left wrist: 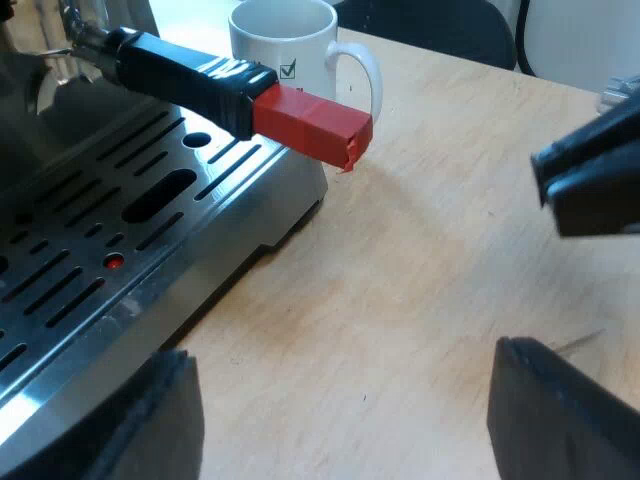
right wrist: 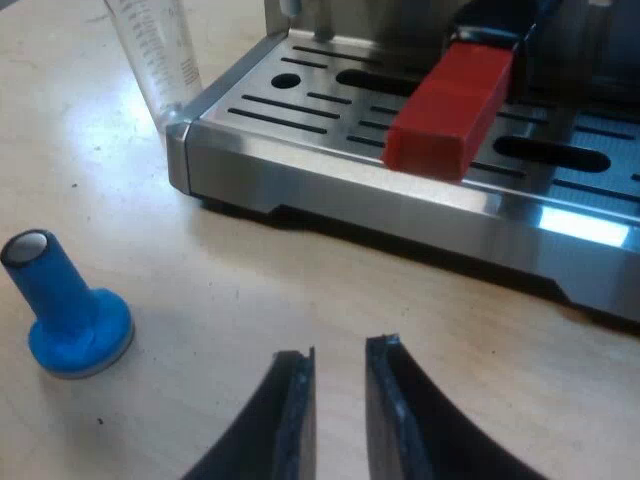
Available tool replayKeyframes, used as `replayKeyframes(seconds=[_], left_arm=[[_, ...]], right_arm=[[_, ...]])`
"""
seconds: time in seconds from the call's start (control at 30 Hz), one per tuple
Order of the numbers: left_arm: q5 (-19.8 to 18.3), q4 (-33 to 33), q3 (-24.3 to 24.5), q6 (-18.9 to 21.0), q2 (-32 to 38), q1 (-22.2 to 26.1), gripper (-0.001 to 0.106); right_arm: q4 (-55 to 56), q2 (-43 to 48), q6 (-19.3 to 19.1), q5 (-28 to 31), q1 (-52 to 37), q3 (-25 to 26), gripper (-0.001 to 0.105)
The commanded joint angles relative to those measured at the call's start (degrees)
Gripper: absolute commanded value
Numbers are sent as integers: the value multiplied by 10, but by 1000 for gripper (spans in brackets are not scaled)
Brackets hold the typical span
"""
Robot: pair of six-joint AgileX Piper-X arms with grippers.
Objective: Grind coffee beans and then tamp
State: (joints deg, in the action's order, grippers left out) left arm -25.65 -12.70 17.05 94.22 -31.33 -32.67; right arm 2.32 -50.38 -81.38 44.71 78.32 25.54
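- the left gripper (left wrist: 340,420) hovers low over the table (left wrist: 430,290), just off the front of the espresso machine (left wrist: 290,190). its two fingers stand wide apart and there is nothing between them.
- the right gripper (right wrist: 338,400) hangs over the table facing the machine's front. its fingers are parted by only a narrow slit and grasp nothing. from the left wrist view it sits above bare table, well apart from the handle.
- the holder (left wrist: 85,40) is locked into the machine's front. its dark handle (left wrist: 185,75) reaches out above the drip tray (left wrist: 90,250), and the red end (left wrist: 312,124) lies near the tray's front edge, untouched by either gripper.
- the blue tamper (right wrist: 70,315) stands upright on its broad base on the table, apart from the machine and near the right gripper.
- the clear measuring glass (right wrist: 155,55) stands upright just beside the tray's corner.
- a white mug (left wrist: 285,40) with a printed check mark stands on the table beyond the red end, beside the machine.
- a small red dot (left wrist: 115,262) shows among the tray's slots.
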Motion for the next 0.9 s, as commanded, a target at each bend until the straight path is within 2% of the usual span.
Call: replayKeyframes(seconds=[0.03, 0.13, 0.37, 0.63, 0.9], left_arm=[[-8, 8, 1, 4, 2, -3, 62], [-8, 5, 1, 4, 2, -3, 62], [-8, 5, 1, 4, 2, -3, 62], [-8, 5, 1, 4, 2, -3, 62], [-8, 5, 1, 4, 2, -3, 62]], right_arm=[[-27, -17, -1, 5, 1, 1, 16], [-54, -35, -1, 8, -1, 1, 16], [-155, -93, -1, 101, -1, 1, 16], [-220, -155, -1, 111, -1, 1, 16], [-282, -197, -1, 164, -1, 1, 16]])
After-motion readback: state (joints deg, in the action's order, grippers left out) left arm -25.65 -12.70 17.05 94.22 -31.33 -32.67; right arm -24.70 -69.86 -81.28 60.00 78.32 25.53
